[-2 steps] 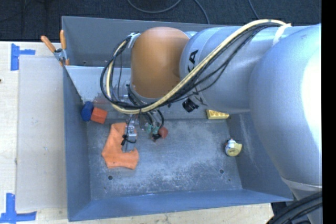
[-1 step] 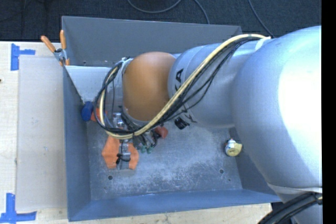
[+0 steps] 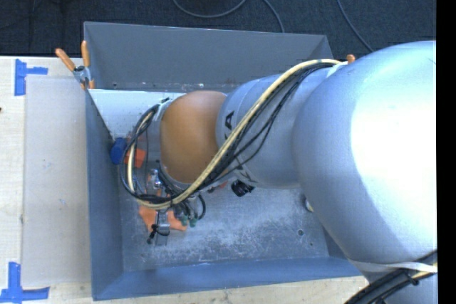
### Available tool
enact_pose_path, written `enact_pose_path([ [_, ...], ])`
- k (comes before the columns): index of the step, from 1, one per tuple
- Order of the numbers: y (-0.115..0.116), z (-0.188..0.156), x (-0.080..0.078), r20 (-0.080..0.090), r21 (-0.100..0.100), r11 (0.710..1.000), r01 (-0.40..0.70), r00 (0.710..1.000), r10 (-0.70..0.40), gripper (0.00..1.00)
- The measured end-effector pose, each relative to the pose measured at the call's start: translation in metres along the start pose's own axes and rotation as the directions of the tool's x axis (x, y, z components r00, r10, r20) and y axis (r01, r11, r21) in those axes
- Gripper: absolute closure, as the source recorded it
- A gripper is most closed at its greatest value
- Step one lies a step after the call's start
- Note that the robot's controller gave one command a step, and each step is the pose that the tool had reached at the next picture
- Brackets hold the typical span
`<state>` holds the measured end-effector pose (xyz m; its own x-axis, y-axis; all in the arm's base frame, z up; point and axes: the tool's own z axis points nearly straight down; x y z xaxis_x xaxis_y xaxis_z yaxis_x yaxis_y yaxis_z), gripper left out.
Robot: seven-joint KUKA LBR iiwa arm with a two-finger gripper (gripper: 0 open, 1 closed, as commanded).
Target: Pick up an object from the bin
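My gripper (image 3: 159,230) is down in the left front part of the bin, and most of it is hidden under the arm's orange cover and cables. A small orange thing (image 3: 176,223) lies on the bin floor right against the gripper's tip; I cannot tell whether it is held. A blue rounded thing (image 3: 117,151) sits by the left wall, behind the gripper and partly covered by the cables.
The big grey arm reaches in from the right and hides the bin's middle and right side. Bare, dusty floor shows along the front wall, to the right of the gripper.
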<state>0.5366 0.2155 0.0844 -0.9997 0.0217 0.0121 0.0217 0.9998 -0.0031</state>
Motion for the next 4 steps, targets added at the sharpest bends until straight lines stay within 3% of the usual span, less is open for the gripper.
enact_pose_path([
  [1, -0.034, 0.013, -0.028, 0.015, -0.001, 0.976, 0.216, 0.976, -0.216, 1.00],
  [2, -0.034, 0.013, -0.028, 0.015, -0.002, 0.977, 0.215, 0.977, -0.215, 1.00],
  [3, -0.042, -0.023, -0.030, 0.012, -0.002, 0.979, 0.202, 0.979, -0.202, 1.00],
  [4, -0.043, -0.030, -0.035, 0.018, -0.002, 0.981, 0.196, 0.980, -0.196, 1.00],
])
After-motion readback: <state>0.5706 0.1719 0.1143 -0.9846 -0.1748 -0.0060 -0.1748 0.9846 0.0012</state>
